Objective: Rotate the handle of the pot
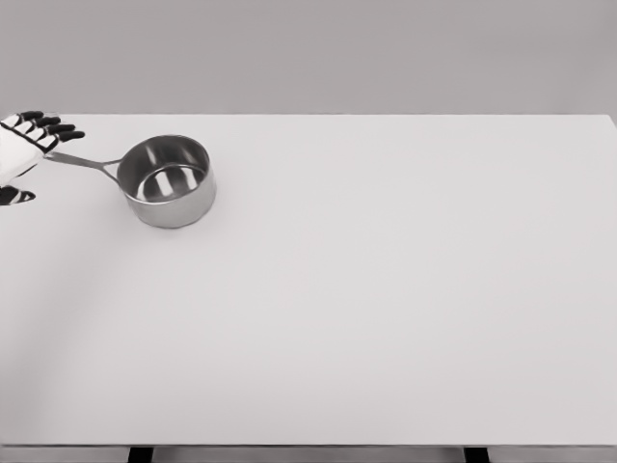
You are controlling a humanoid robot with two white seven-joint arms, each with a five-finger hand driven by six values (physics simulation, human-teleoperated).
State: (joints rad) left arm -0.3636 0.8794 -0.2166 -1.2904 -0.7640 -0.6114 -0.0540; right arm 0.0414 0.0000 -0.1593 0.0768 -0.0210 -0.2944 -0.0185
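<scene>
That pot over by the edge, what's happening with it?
A robot is working on a small steel pot standing upright and empty on a white table, near its far left corner. The pot's handle points left, and the robot's left hand is right at its tip, fingers spread. Whether it already touches the handle is hard to tell. The right arm is out of view.

A wide, flat white rectangular table [386, 309] fills most of the view, with a plain grey wall [308, 53] behind its far edge.
</scene>
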